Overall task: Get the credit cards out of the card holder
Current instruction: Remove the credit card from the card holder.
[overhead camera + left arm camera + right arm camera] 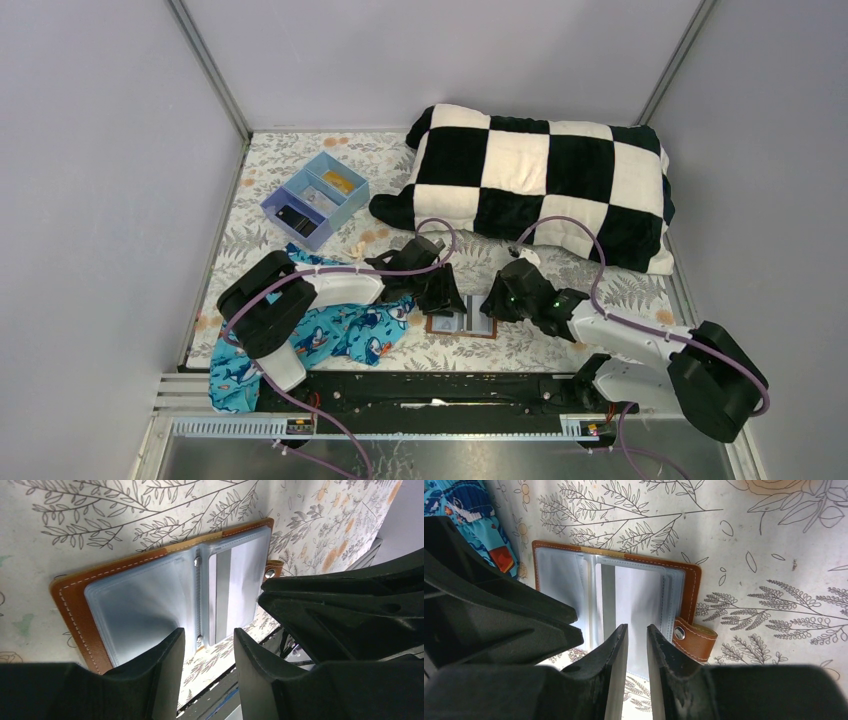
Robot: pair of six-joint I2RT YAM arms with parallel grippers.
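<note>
Left hand point(207, 636) and right hand point(637, 630) hover parted, empty; we'd pin the card holder point(75, 587) beneath left, then pinch the credit card point(639, 595) beneath right.

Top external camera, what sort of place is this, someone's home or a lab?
Likely a robot test cell, not a home: bare grey walls enclose a table in floral cloth, the left arm and right arm bolted to its near edge, with props like a checkered pillow and a blue divided tray.

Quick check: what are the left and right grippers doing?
Left gripper: open, at the edge of the card holder, gripping nothing.
Right gripper: narrowly open over the card holder, nothing visibly held.
</note>
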